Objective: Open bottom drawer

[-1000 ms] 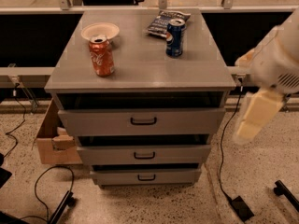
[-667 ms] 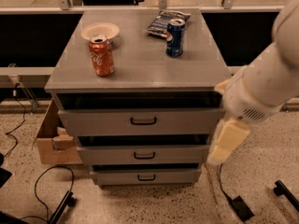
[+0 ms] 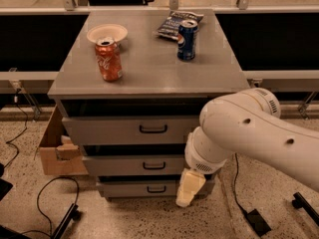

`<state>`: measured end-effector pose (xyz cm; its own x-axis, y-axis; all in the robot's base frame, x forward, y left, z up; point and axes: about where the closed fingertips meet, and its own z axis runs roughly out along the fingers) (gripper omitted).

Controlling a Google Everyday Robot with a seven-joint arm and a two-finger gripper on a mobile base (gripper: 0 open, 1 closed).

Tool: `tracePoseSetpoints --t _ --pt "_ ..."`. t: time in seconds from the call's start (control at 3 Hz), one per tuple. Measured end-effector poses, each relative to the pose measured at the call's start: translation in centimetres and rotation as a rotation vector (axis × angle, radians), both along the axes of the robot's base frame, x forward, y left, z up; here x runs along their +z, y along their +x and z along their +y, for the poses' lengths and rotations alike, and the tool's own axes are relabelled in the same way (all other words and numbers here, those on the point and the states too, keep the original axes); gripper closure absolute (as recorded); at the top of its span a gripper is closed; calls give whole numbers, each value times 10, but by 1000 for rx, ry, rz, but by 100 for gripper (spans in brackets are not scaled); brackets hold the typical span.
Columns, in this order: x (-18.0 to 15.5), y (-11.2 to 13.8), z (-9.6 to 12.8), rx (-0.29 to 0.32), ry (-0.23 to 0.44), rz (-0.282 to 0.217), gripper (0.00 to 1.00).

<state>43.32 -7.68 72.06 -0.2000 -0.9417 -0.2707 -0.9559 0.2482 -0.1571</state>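
The grey cabinet (image 3: 149,73) has three drawers. The bottom drawer (image 3: 129,188) is the lowest one, with a flat grey front and a small black loop handle (image 3: 156,188); it looks pushed in. My gripper (image 3: 189,189), cream coloured, hangs from the white arm (image 3: 249,133) in front of the bottom drawer's right end. It is a little to the right of the handle and not on it. The arm covers the right ends of the middle drawer (image 3: 134,166) and the bottom drawer.
On the cabinet top stand a red soda can (image 3: 108,59), a blue soda can (image 3: 187,40), a white bowl (image 3: 106,33) and a snack bag (image 3: 172,23). A cardboard box (image 3: 55,148) sits to the cabinet's left. Cables (image 3: 50,198) and a black power brick (image 3: 255,221) lie on the floor.
My arm has swung left and down from beside the cabinet's right edge. The gripper now sits low in front of the bottom drawer's right end. The drawers have not moved.
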Motion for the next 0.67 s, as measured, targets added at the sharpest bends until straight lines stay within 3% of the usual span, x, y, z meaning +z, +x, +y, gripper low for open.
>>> tracePoseSetpoints --t 0.33,0.67 --pt "1 0 0 4 -1 -1 0" --pt "-42 -18 9 22 -18 55 0"
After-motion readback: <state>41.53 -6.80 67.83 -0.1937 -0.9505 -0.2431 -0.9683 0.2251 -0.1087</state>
